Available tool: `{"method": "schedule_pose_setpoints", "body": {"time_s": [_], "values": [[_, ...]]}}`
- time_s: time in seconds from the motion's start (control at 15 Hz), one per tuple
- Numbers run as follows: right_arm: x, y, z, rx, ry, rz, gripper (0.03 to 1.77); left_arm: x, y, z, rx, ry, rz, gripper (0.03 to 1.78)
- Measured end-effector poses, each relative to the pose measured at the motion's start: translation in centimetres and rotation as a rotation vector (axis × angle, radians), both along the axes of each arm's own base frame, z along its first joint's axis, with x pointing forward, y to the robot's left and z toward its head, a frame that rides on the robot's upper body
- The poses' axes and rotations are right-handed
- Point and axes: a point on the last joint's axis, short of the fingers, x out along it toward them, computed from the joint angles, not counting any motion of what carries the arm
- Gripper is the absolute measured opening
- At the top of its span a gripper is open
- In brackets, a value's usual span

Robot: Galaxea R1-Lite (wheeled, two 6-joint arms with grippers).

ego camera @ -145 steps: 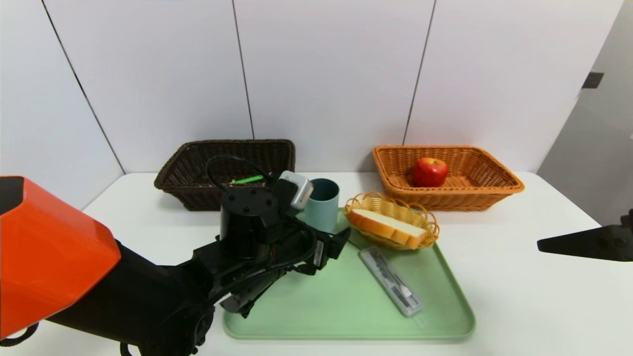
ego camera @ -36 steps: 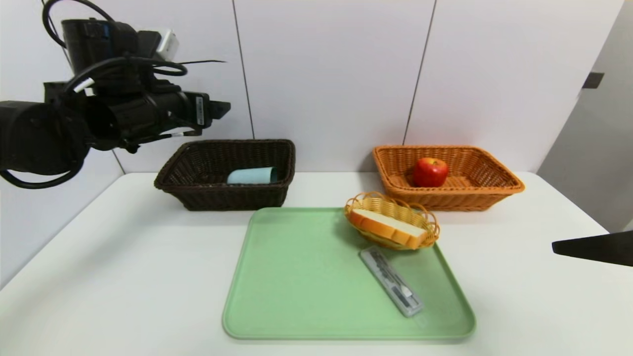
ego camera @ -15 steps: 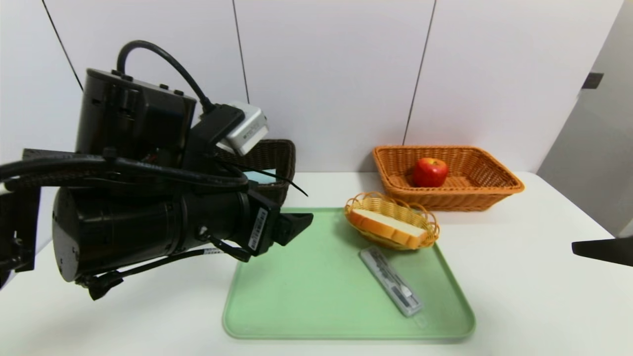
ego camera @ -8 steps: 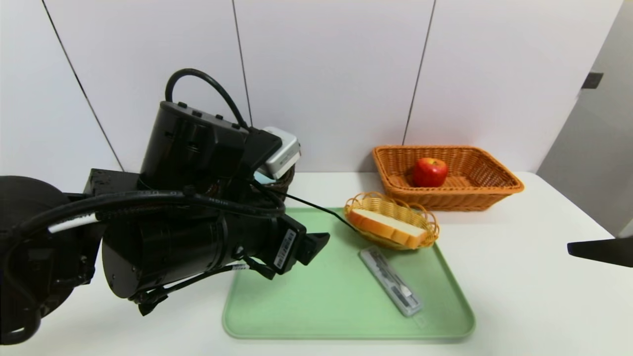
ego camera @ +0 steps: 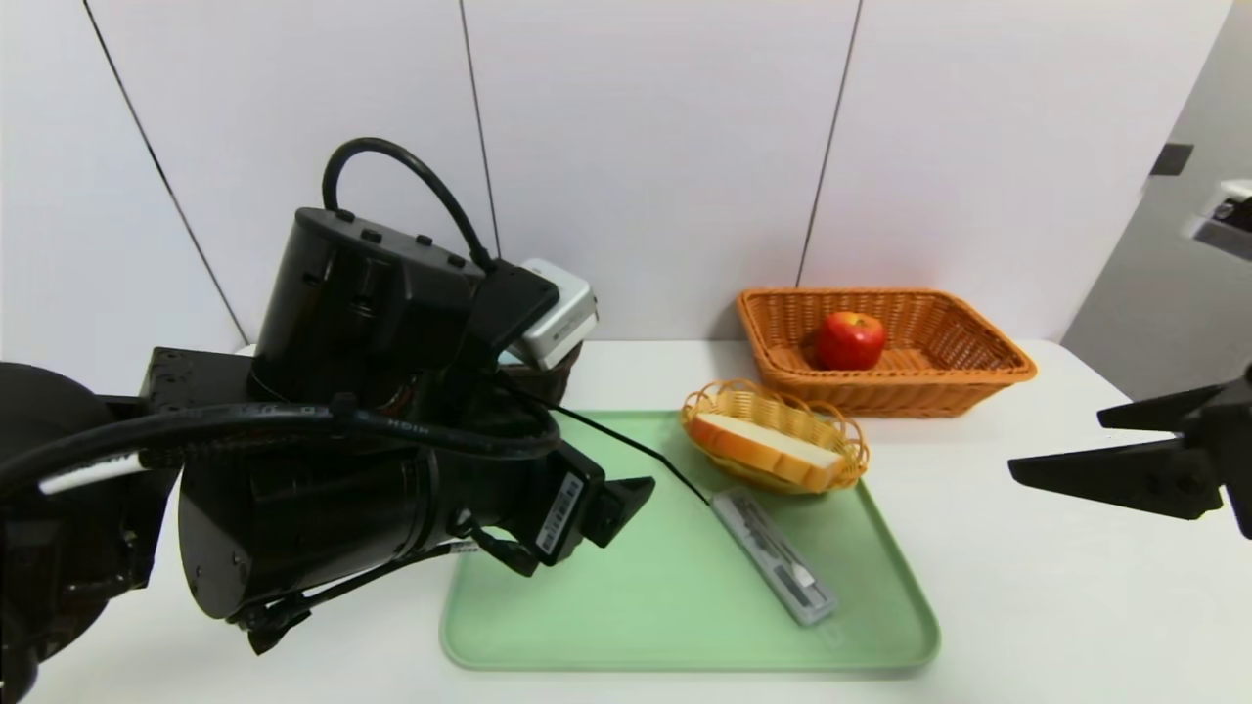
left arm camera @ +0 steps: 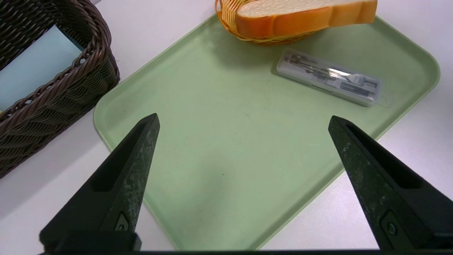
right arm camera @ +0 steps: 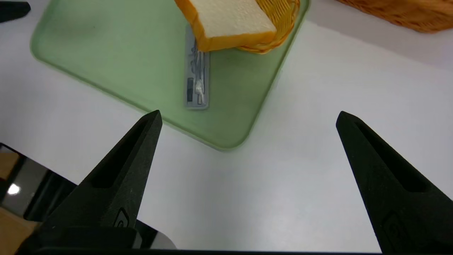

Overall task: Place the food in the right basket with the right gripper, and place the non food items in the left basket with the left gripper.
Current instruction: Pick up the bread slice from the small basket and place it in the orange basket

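Head view: red apple [ego camera: 850, 341] lying in right basket [ego camera: 900, 403] | Left wrist: left gripper [left arm camera: 244, 118] hovering spread, empty; compass case [left arm camera: 329, 77] resting on tray, advise gripping across its narrow width | Right wrist: right gripper [right arm camera: 249, 115] waiting wide, empty; bread [right arm camera: 230, 24] sitting in wicker bowl [right arm camera: 283, 21]

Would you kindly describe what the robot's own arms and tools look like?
The left arm is black, with rounded, drum-like housings, loose black cables, a silvery-white box and a pale barcode label near its tool. That tool has black, tapering, pointed fingers with recessed slots and scuffed inner faces. The right arm's tool has similar black, pointed, slotted fingers.
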Motion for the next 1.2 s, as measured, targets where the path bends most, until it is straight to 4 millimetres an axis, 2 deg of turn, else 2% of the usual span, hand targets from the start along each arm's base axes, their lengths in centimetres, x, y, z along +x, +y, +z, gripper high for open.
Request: {"method": "schedule_pose_setpoints", "body": {"time_s": [0.6, 0.8, 1.2], "values": [[3.6, 2.9, -1.7, -0.384, -0.095, 0.405, 1.7, -0.3, 0.0, 0.1, -0.001, -0.004, -0.007, 1.69], [4.7, 4.3, -2.6, -0.46, -0.106, 0.461, 1.7, -0.5, 0.2, 0.2, 0.006, -0.014, -0.014, 1.69], [7.8, 7.4, -5.0, -0.488, -0.111, 0.496, 1.7, -1.5, 1.4, 0.5, 0.013, -0.035, -0.02, 1.69]]}}
